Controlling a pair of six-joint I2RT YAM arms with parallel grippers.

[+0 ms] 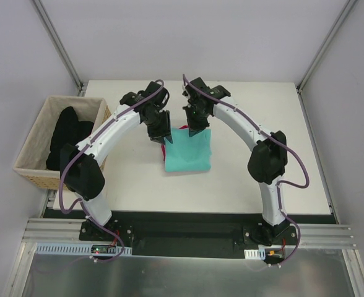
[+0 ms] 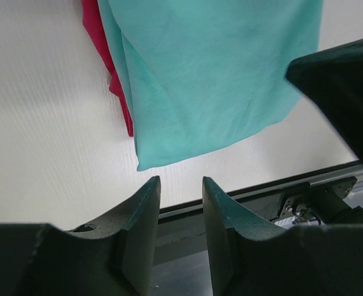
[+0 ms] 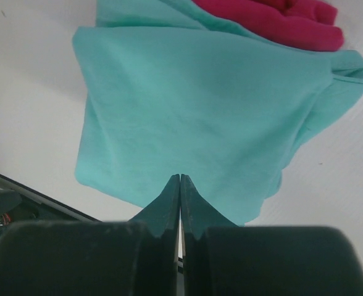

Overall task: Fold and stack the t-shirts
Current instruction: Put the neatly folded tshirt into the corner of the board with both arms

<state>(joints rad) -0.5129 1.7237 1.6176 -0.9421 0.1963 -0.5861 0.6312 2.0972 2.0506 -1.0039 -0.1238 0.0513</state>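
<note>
Your folded teal t-shirt [image 1: 188, 154] covers the crimson-pink t-shirt [image 3: 280, 21]; the wicker basket [image 1: 33, 170] at 9 o'clock holds dark clothes [image 1: 64, 142]. Your left end effector [image 2: 180, 185] is narrowly parted and empty, right end effector [image 3: 179, 182] pinched closed.

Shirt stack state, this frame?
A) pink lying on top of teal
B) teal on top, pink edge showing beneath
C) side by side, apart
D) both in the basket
B: the teal t-shirt lies folded flat, and only a strip of the pink t-shirt peeks out from under its edge.
</note>
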